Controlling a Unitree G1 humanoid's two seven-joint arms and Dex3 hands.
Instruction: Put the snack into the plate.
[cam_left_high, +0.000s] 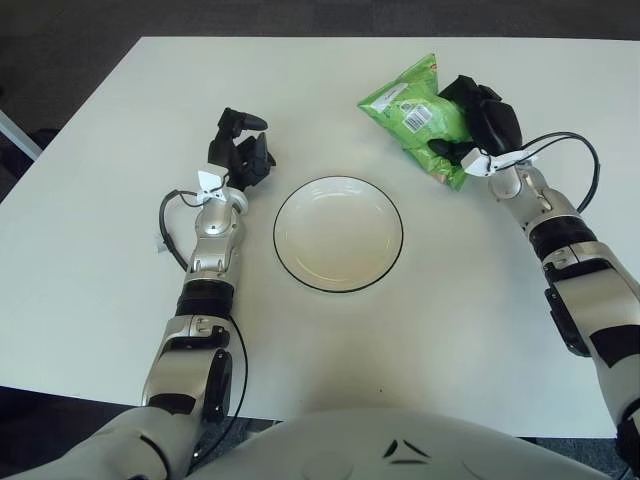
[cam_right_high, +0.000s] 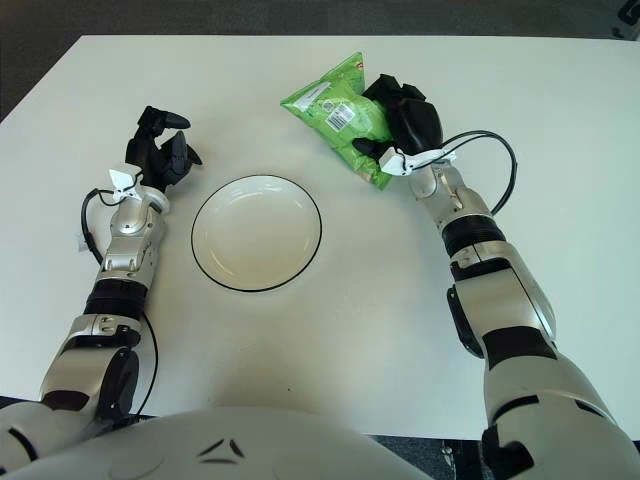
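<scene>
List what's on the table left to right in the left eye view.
left hand → plate → green snack bag → right hand, gripping the bag's right side.

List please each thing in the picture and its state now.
Snack bag: sealed, held by the right hand, away from the plate.
Plate: empty, flat on the table.
Right hand: fingers closed on the bag's right side.
Left hand: left of the plate, fingers loose, holding nothing.

one green snack bag (cam_left_high: 412, 115), one white plate (cam_left_high: 338, 234), one white table (cam_left_high: 120, 270), two robot hands
</scene>
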